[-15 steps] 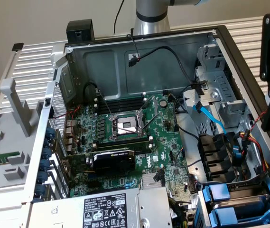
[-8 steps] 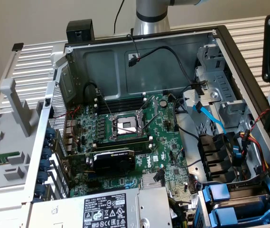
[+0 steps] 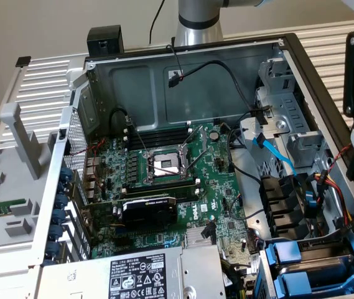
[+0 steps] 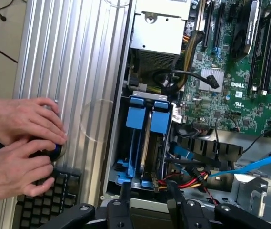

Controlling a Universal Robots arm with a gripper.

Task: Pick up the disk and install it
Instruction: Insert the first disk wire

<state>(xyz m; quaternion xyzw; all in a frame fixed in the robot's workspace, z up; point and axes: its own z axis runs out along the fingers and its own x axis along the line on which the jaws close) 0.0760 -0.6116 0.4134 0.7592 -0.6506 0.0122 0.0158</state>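
Showing on the disk [image 4: 138, 119]: a bright blue plastic front with a thin silver body behind it; seen edge-on, so no label is visible
Place: in the drive bay [image 4: 121, 167] at the corner of the open computer case [image 4: 78, 71], just beside the other blue carrier [image 4: 160, 114]; the two look alike, and which of them is the task's one is not certain
Pointing: stands on edge; its long axis runs along the case's side wall, with the blue front towards the power supply [image 4: 156, 28]
Gripper [image 4: 148, 202]: hangs above the bay end farthest from the power supply; whether it is released or clenched, I cannot tell; a grey slab shows in its middle
Cables: red and yellow wires [image 4: 187, 180] lie close to the gripper; a blue flat cable [image 4: 249, 164] crosses the cage nearby
Beside the case: a person's two hands [image 4: 21, 143] rest on a small round black device by a black keyboard [image 4: 54, 195]
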